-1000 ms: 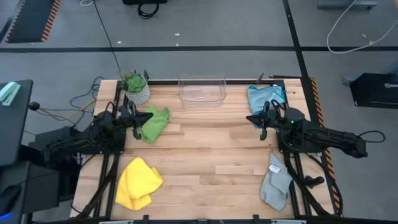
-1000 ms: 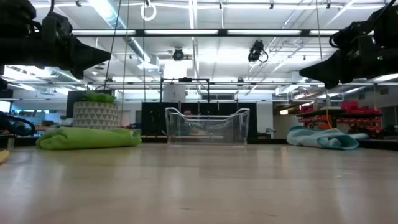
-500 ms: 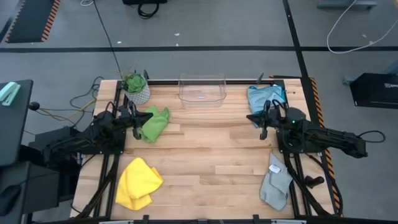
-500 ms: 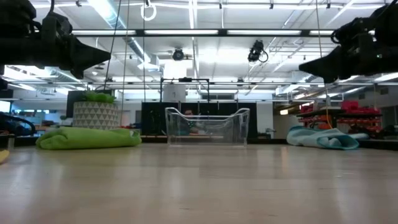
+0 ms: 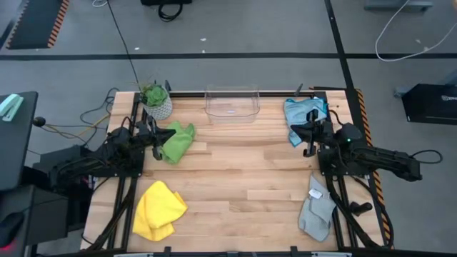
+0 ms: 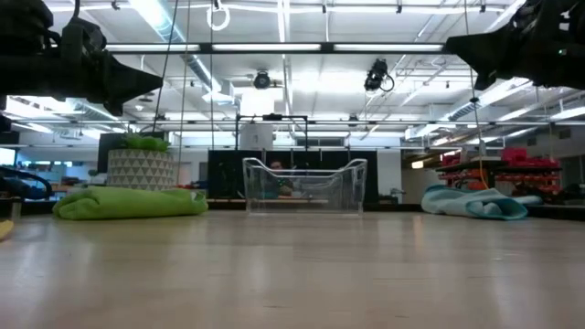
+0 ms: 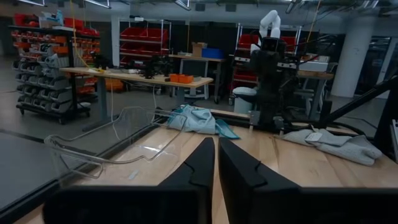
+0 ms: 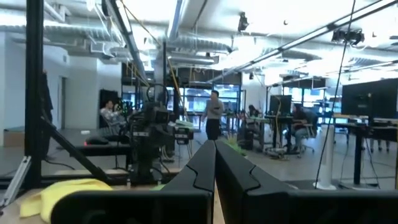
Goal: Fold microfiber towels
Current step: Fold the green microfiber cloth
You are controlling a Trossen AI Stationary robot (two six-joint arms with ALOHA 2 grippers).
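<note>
1. Microfiber towels, four soft crumpled cloths, none folded yet, one toward each corner of the pale wooden slatted table (image 5: 243,178).
2. Bright green microfiber towel (image 5: 177,140): far left, a bunched heap running near-to-far, just beside the left gripper (image 5: 157,140).
3. Yellow microfiber towel (image 5: 158,209): near left corner, loosely heaped, well apart from both arms.
4. Light blue microfiber towel (image 5: 300,111): far right, lying just beyond the right gripper (image 5: 308,133), partly under its tip in the overhead view.
5. Pale grey microfiber towel (image 5: 316,208): near right edge, long axis near-to-far, beside the right arm's frame.
6. Left gripper: fingers (image 7: 202,163) pressed together, holding nothing, raised above the tabletop.
7. Right gripper: fingers (image 8: 203,163) together, empty, raised clear of the table.
8. Governing relation, as judged: each arm has one towel adjacent, green by the left, blue by the right; either gripper must open and descend first.
9. Other items: clear plastic rectangular bin (image 5: 231,104) at far centre; green leafy plant in white patterned pot (image 5: 157,101) at far left.
</note>
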